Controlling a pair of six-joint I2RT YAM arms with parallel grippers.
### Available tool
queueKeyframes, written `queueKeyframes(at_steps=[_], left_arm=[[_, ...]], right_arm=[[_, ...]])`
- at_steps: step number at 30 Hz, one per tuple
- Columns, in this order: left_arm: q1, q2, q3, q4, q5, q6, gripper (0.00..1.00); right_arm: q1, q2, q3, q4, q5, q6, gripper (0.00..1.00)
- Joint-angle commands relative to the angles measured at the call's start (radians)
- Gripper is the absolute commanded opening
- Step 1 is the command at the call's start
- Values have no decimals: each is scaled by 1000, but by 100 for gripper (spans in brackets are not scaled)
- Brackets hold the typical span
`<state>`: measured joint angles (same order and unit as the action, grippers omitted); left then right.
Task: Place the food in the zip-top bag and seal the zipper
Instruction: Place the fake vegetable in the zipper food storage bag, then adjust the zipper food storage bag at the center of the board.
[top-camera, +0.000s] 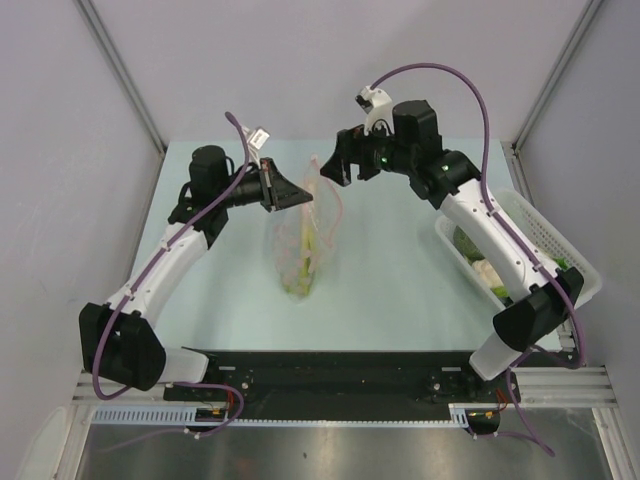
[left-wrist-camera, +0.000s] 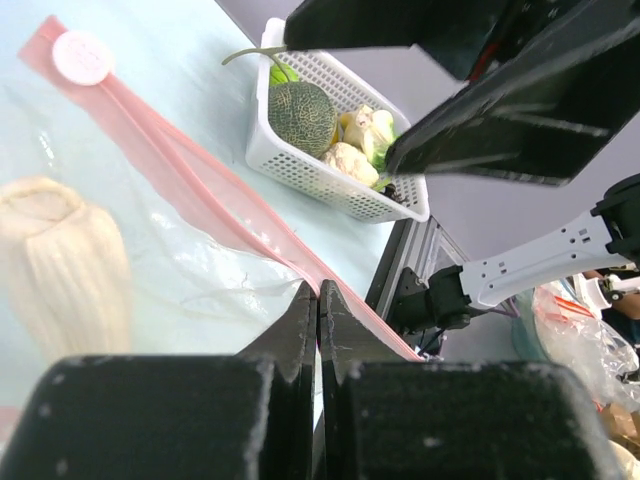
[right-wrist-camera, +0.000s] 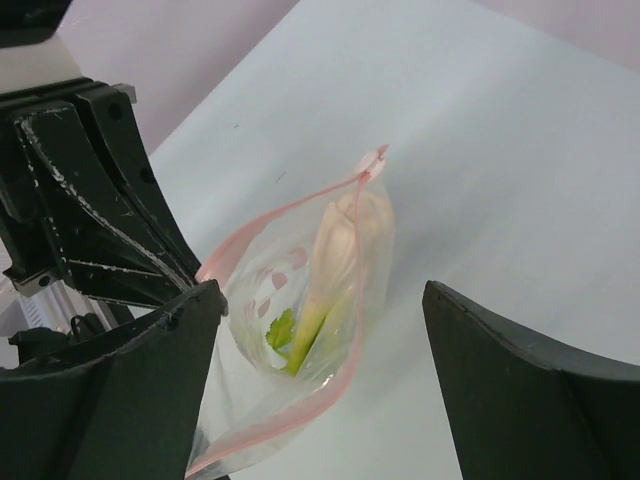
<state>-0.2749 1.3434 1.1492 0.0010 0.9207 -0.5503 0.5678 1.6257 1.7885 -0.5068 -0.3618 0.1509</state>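
A crinkly clear plastic zip-top bag sits mid-bench, its mouth gaping. The clenched left end effector pinches its thin pink-red zipper strip. A long white-green leek lies inside. The right end effector hangs released above.

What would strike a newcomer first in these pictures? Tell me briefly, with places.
The clear bag stands upright mid-table, its mouth open and a leek inside. The left gripper is shut on its pink zipper, while the right gripper hovers open by the mouth. At the table's right edge, a white basket holds more food.
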Motion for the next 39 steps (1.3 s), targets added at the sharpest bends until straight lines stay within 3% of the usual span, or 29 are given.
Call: queueKeyframes(at_steps=[1,9,12,15,16,22,26,31,36,39], left_arm=[[-3,-29,30,7,14,49,0],[-3,-44,30,-42,7,81,0],[-1,-47,30,-68,1,101,0],[-1,-58,29,-107,-3,133,0],[0,-69,30,-114,-6,141,0],[11,-113,89,-246,-62,239,0],[9,-156,245,-370,-92,338,0],[8,-173,288,-481,-112,437,0],[9,-171,198,-420,-180,350,0],[-6,-132,354,-429,-70,193,0]], right_arm=[[-11,17,-9,14,-38,-17,83],[3,91,-31,-45,-42,-80,80],[3,111,-17,-32,-65,-85,51],[4,126,17,-30,-107,-86,8],[3,128,26,-35,-114,-86,0],[-26,40,49,57,-285,76,0],[3,-30,81,139,-324,194,0],[15,-18,124,122,-306,208,0],[39,6,146,88,-244,150,0],[76,46,260,73,-320,226,0]])
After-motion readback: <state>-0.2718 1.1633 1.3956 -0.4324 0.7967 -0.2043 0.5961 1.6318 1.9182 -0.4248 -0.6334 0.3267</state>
